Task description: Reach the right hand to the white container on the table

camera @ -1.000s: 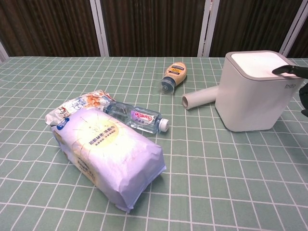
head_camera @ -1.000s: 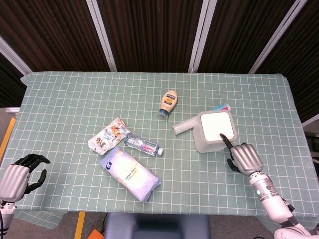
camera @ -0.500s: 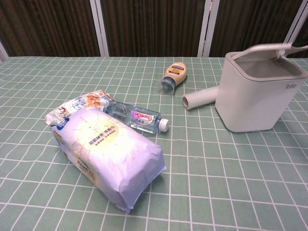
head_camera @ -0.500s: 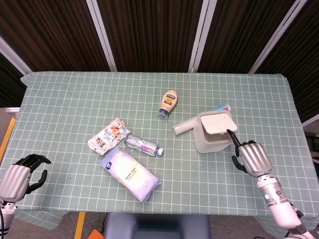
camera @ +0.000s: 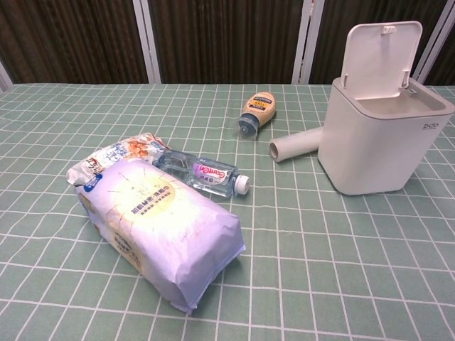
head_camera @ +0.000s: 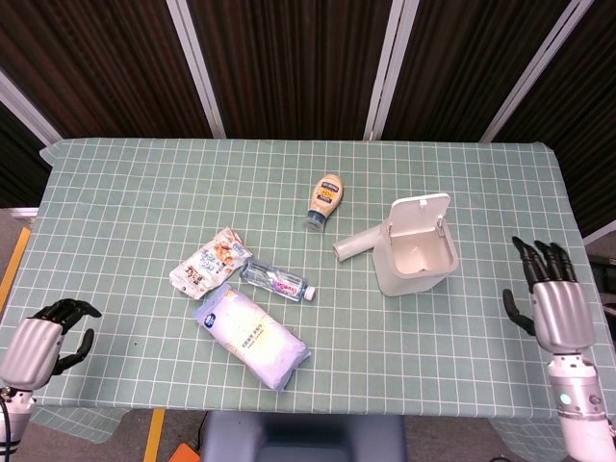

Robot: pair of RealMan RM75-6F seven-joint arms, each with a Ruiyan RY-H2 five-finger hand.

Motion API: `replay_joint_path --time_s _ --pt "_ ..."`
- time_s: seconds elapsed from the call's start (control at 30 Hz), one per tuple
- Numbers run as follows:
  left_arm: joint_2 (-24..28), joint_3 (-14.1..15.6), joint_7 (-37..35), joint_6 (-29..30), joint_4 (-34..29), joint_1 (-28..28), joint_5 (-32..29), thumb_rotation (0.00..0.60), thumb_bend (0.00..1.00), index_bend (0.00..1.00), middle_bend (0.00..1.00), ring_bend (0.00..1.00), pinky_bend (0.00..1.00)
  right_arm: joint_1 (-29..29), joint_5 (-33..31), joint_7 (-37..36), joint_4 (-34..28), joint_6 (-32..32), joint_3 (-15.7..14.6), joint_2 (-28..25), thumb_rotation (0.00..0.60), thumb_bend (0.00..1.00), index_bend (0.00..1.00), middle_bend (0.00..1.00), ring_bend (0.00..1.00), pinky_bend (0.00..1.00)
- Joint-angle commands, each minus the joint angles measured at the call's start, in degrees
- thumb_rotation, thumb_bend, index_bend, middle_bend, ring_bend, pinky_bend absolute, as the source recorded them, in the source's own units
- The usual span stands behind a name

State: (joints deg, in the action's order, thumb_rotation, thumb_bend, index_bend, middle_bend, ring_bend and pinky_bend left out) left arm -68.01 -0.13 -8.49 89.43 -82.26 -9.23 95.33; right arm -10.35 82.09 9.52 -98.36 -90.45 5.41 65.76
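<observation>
The white container (head_camera: 416, 258) (camera: 377, 138) stands at the right of the table with its lid (head_camera: 422, 212) (camera: 378, 51) flipped up, its inside showing. My right hand (head_camera: 552, 300) is at the table's right edge, well to the right of the container, fingers spread and holding nothing. At the near left corner my left hand (head_camera: 40, 339) is over the table, just inside its edge, fingers curled in around nothing. Neither hand shows in the chest view.
A white roll (head_camera: 356, 243) (camera: 295, 145) lies against the container's left side. A sauce bottle (head_camera: 325, 200) (camera: 257, 111) lies further back. A snack bag (head_camera: 208, 262), a water bottle (head_camera: 276, 281) (camera: 205, 173) and a large light purple pack lie at centre-left.
The right hand has left the container's lid and drawn back to the right edge of the table. The lid has swung from shut to fully upright. The left hand stayed put.
</observation>
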Motion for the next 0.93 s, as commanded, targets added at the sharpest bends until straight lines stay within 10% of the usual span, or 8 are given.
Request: replay_joint_path --time_s 0.03,0.93 --pt "-0.1 0.0 0.3 -0.2 -0.1 -0.1 0.0 0.6 0.51 0.42 0.4 0.32 0.49 3.3 1.3 -2.8 3.4 -3.3 -1.1 1.7 0.6 0.38 0.0 0.09 0.02 0.0" --pt "-0.5 0.2 1.2 -1.4 0.2 -0.6 -0.2 0.6 0.51 0.42 0.4 0.32 0.49 4.9 4.0 -8.7 8.0 3.2 -3.6 1.0 0.6 0.22 0.0 0.0 0.0 0.0"
